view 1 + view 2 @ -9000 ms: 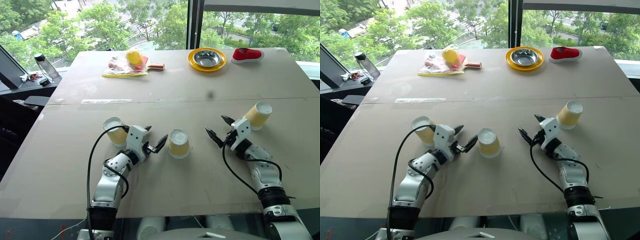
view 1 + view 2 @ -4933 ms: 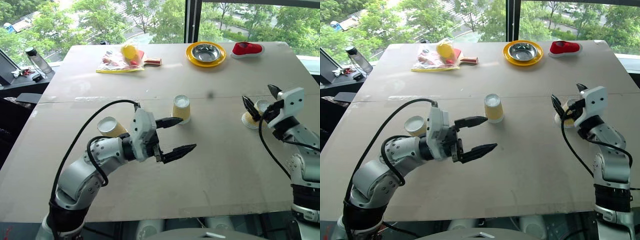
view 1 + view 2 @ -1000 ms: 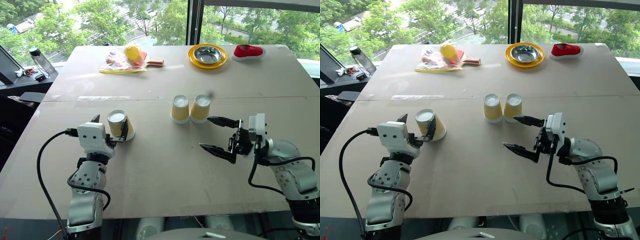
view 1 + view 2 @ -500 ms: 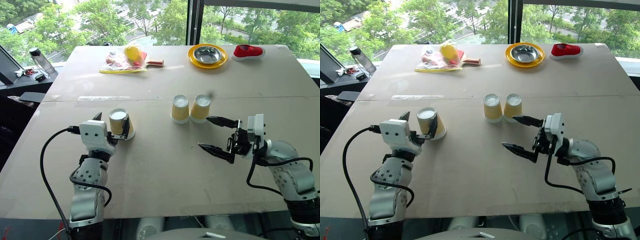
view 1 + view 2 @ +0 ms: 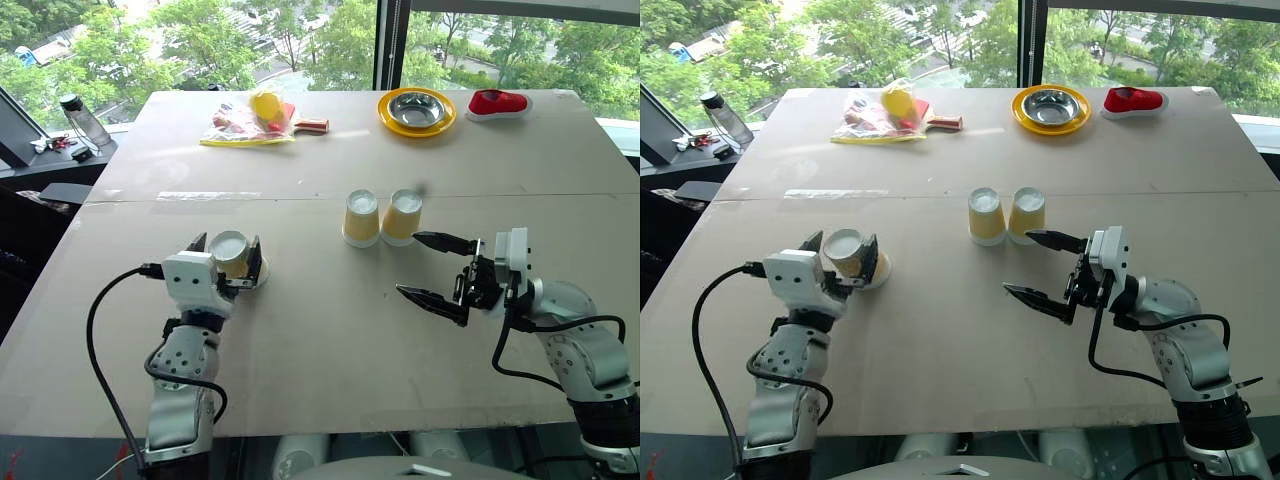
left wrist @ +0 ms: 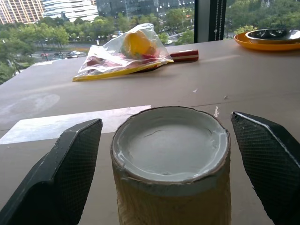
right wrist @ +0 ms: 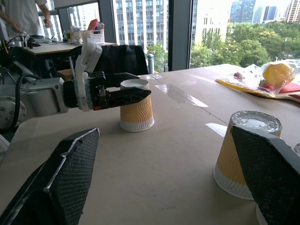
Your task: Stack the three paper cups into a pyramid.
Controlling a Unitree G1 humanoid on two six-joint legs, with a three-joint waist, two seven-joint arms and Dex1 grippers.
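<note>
Two inverted paper cups (image 5: 381, 217) stand touching mid-bench (image 5: 330, 330), forming pyramid base. Third cup (image 5: 232, 256), inverted, stands w/ left pincer (image 5: 226, 256) wide, fingers either side, not gripping. Positioned for pickup, in my judgement. Right pincer (image 5: 432, 268) wide, empty, near base pair.

Left black two-fingered gripper (image 5: 226, 250) lower left, jaws spread wide. Right black two-fingered gripper (image 5: 426, 268) centre-right, spread wide, pointing left.
</note>
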